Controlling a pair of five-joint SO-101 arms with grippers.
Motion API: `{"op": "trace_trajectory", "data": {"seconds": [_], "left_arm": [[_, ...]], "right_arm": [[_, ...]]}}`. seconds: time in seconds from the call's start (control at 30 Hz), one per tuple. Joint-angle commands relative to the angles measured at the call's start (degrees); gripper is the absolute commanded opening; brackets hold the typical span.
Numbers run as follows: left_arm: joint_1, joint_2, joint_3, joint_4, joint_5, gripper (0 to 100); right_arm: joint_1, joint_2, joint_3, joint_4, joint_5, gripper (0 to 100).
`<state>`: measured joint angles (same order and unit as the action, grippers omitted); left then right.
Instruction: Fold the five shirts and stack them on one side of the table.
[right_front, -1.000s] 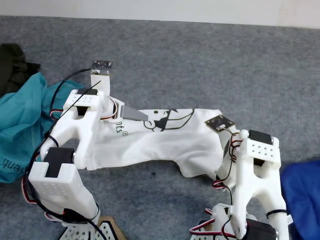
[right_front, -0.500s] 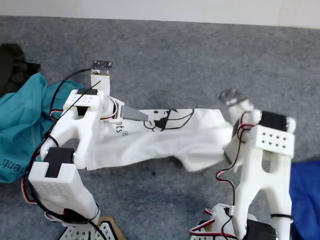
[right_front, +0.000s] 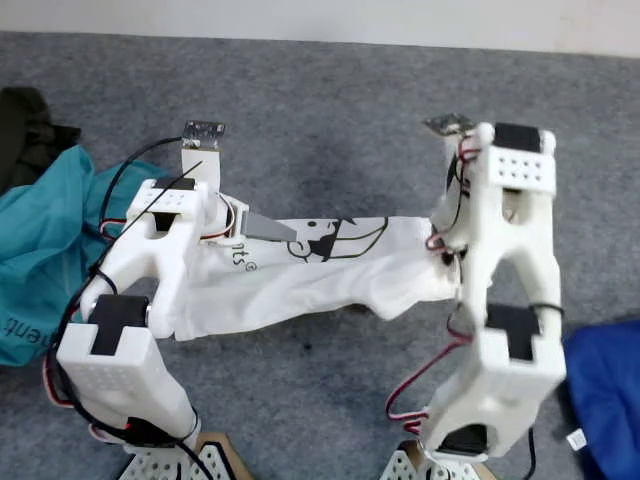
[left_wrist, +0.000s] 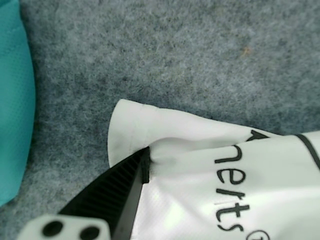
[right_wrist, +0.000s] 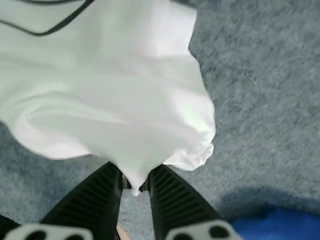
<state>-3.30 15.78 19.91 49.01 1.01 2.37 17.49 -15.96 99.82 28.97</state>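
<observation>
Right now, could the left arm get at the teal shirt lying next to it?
Probably yes. The teal shirt lies close beside it with nothing in between, and the left gripper is open at an edge of the white shirt.

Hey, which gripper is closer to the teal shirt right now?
Left. The left gripper is open at the white shirt's end beside the teal shirt; the right gripper pinches the white shirt's opposite end, nearer the blue shirt.
</observation>
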Motion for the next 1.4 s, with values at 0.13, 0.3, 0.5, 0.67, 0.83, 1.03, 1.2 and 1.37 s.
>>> {"op": "trace_trajectory", "data": {"seconds": [0.13,0.3,0.5,0.67,0.83,1.03,1.2,1.37], "left_arm": [[0.7,-0.8,-0.3,-1.6,-0.2,60],[0.7,-0.8,-0.2,-1.6,-0.2,60],[0.7,-0.8,-0.2,-1.6,-0.2,60],[0.7,-0.8,-0.2,-1.6,-0.2,60],[0.7,-0.8,-0.1,-1.6,-0.2,60],[0.7,-0.8,-0.1,-1.6,-0.2,60],[0.7,-0.8,0.0,-1.6,-0.2,60],[0.7,-0.8,0.0,-1.6,-0.2,60]], "right_arm": [[-2.7,12.2,-15.5,1.0,-1.8,0.6],[-2.9,19.2,-23.2,1.0,-1.8,0.6],[-2.8,24.7,-27.2,1.0,-1.8,2.8],[-2.5,25.5,-27.6,1.0,-5.1,22.5],[-2.6,25.4,-29.9,1.0,-5.5,22.0],[-2.2,25.0,-33.5,1.1,-5.6,21.9],[-1.1,25.0,-37.3,1.1,-7.7,21.9],[0.3,24.9,-37.7,1.1,-7.9,16.3]]}}
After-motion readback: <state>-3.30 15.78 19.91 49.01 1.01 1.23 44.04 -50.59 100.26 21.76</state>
